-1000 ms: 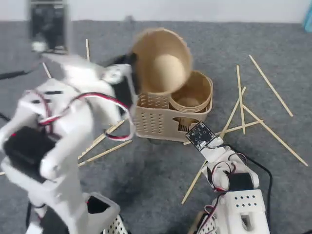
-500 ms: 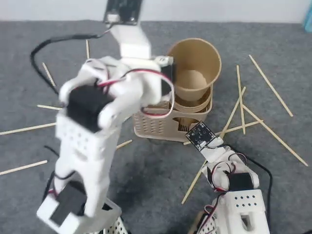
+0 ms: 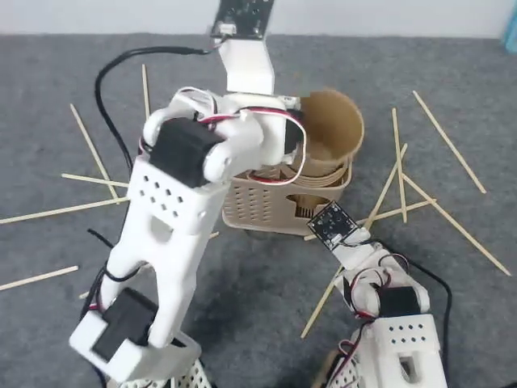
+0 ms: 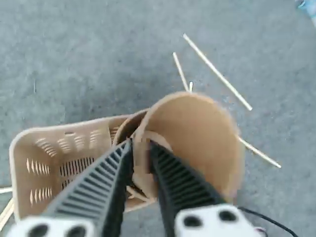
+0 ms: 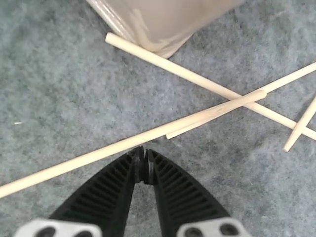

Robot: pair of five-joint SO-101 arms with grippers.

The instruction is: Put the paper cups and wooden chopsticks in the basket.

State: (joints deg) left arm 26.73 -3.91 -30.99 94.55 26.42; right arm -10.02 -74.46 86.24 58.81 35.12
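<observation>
A brown paper cup (image 3: pixel 333 121) is held tilted over the right end of the beige basket (image 3: pixel 262 206), above the stacked cups (image 3: pixel 323 174) inside it. My left gripper (image 4: pixel 140 148) is shut on the near rim of this paper cup (image 4: pixel 197 143), one finger inside and one outside. My right gripper (image 5: pixel 144 162) is shut and empty, its tips just above the grey floor beside a long wooden chopstick (image 5: pixel 98 153). The right arm (image 3: pixel 380 299) sits low in front of the basket. Several chopsticks (image 3: pixel 400 166) lie scattered around.
The tall left arm (image 3: pixel 186 218) hides the basket's left half in the high view. More chopsticks lie left (image 3: pixel 40 212) and far right (image 3: pixel 448 141). A basket corner (image 5: pixel 163 19) is close ahead of the right gripper. A black cable (image 3: pixel 105 89) loops at the left.
The left arm swung right with the cup, and lowered it, still tilted, toward the stacked cups in the basket. The right arm stayed still.
</observation>
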